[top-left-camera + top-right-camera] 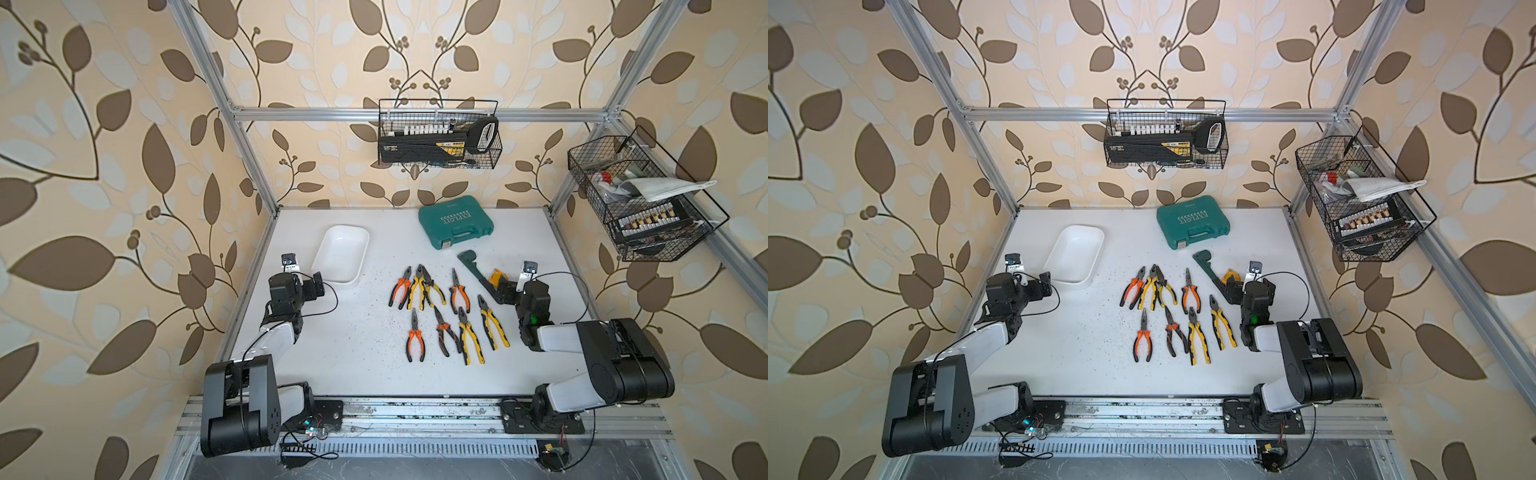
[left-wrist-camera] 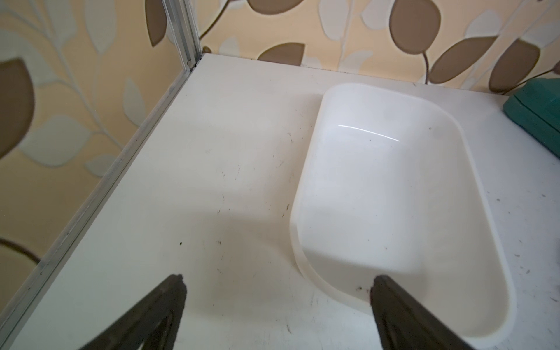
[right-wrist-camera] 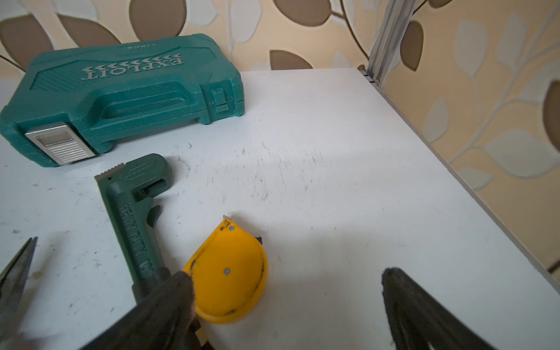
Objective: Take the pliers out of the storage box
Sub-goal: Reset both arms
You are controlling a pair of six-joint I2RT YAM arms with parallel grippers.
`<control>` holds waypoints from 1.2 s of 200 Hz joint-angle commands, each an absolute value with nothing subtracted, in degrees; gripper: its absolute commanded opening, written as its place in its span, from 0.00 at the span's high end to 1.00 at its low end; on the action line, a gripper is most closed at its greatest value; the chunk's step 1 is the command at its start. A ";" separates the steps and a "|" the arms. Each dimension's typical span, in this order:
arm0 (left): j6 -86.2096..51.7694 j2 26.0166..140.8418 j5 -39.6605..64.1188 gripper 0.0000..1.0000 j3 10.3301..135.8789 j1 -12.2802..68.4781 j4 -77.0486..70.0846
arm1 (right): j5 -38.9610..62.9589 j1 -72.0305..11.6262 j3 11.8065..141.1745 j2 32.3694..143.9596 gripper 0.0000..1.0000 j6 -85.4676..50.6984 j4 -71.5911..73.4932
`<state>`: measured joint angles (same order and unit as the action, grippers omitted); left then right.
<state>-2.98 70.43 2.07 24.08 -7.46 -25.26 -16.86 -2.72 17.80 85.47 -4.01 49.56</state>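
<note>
Left gripper [image 2: 277, 280] is found spread wide, gripping nothing, just beside the near end of the storage box [image 1: 340, 253]. The pliers [image 1: 457, 286] are laid on the table [image 1: 353, 365] in two rows, right of the box and apart from it. Pipe wrench [image 3: 133, 218] and tape measure [image 3: 230, 272] are noted further right. Right gripper [image 3: 286, 275] is likewise spread, close by both.

pliers [image 1: 456, 286] on table [image 1: 332, 340], right of storage box [image 1: 340, 257]

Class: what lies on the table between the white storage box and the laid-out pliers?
Nothing but bare, speckled tabletop, seen in both top views, separates storage box and pliers.
</note>
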 commanded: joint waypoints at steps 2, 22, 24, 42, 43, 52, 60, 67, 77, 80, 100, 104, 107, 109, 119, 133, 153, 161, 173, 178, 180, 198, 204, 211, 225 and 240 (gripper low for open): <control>-3.26 71.51 1.82 0.01 24.18 -6.24 -30.73 | -16.42 -2.54 19.84 86.00 0.00 -3.60 49.55; -2.91 71.78 0.93 0.01 23.99 -5.02 -30.85 | -16.42 -2.47 19.87 85.80 0.01 -3.62 49.13; -2.86 71.87 0.83 0.01 23.99 -4.95 -30.70 | -16.50 -2.46 19.89 85.85 0.01 -3.61 49.17; -2.38 73.95 0.87 0.01 23.03 -4.29 -32.47 | -16.52 -2.52 19.96 85.93 0.00 -3.60 49.19; -2.33 74.06 0.92 0.01 22.94 -4.30 -32.71 | -16.48 -2.54 19.95 85.90 0.00 -3.60 49.20; -2.21 75.40 1.16 0.01 22.38 -3.98 -34.01 | -16.47 -2.51 19.95 85.92 0.00 -3.60 49.09; -1.83 76.73 1.24 0.01 22.32 -3.95 -35.30 | -16.41 -2.49 19.95 85.91 0.00 -3.60 49.13; -1.88 78.20 1.04 0.01 22.41 -3.99 -36.76 | -16.43 -2.53 19.87 85.81 0.01 -3.65 49.13; -2.00 80.86 0.85 0.01 22.57 -4.20 -38.52 | -16.45 -2.50 19.86 85.82 0.00 -3.60 49.12; -1.95 81.65 1.03 0.01 22.52 -4.24 -39.43 | -16.45 -2.47 19.92 85.86 0.00 -3.63 49.13; -2.00 85.35 2.35 0.01 22.24 -4.82 -41.97 | -16.35 -2.47 20.05 85.94 0.00 -3.60 48.89; -2.00 85.25 2.36 0.01 22.04 -4.83 -42.42 | -16.43 -2.53 20.12 85.90 0.00 -3.60 48.80; -2.02 85.37 2.39 0.01 21.77 -4.83 -42.91 | -16.36 -2.48 20.13 85.99 0.00 -3.60 48.78; -1.91 85.40 2.39 0.01 21.68 -4.83 -43.14 | -16.39 -2.53 20.13 85.97 0.00 -3.60 48.78; -2.00 85.62 2.65 0.01 21.98 -4.82 -42.58 | -16.37 -2.55 20.21 86.04 0.00 -3.66 48.64; -2.41 86.04 3.53 0.01 22.82 -5.32 -41.45 | -16.33 -2.47 20.23 86.02 0.00 -3.65 48.67; -2.88 85.85 4.43 0.01 23.11 -5.99 -40.78 | -16.41 -2.46 20.21 86.08 0.00 -3.60 48.67; -2.90 85.66 4.46 0.01 22.83 -6.09 -41.08 | -16.32 -2.50 20.21 86.10 0.00 -3.60 48.66; -2.90 85.58 4.44 0.01 22.74 -6.11 -41.14 | -16.40 -2.48 20.22 86.05 0.00 -3.60 48.68; -2.94 85.60 4.54 0.01 22.78 -6.15 -41.13 | -16.35 -2.52 20.22 86.05 0.00 -3.60 48.67; -2.92 85.61 4.50 0.01 22.83 -6.11 -41.13 | -16.39 -2.52 20.22 86.07 0.00 -3.60 48.71; -2.90 85.59 4.56 0.01 22.84 -6.15 -41.17 | -16.33 -2.49 20.21 86.10 0.01 -3.65 48.76; -2.90 85.58 4.57 0.01 22.83 -6.17 -41.22 | -16.28 -2.53 20.21 86.09 0.00 -3.67 48.78; -2.94 85.60 4.66 0.01 22.79 -6.23 -41.22 | -16.30 -2.50 20.21 86.06 0.00 -3.69 48.77; -2.90 85.58 4.63 0.01 22.78 -6.24 -41.13 | -16.32 -2.48 20.21 86.10 0.01 -3.69 48.78; -2.90 85.69 4.61 0.01 22.84 -6.24 -41.05 | -16.27 -2.50 20.21 86.04 0.00 -3.69 48.78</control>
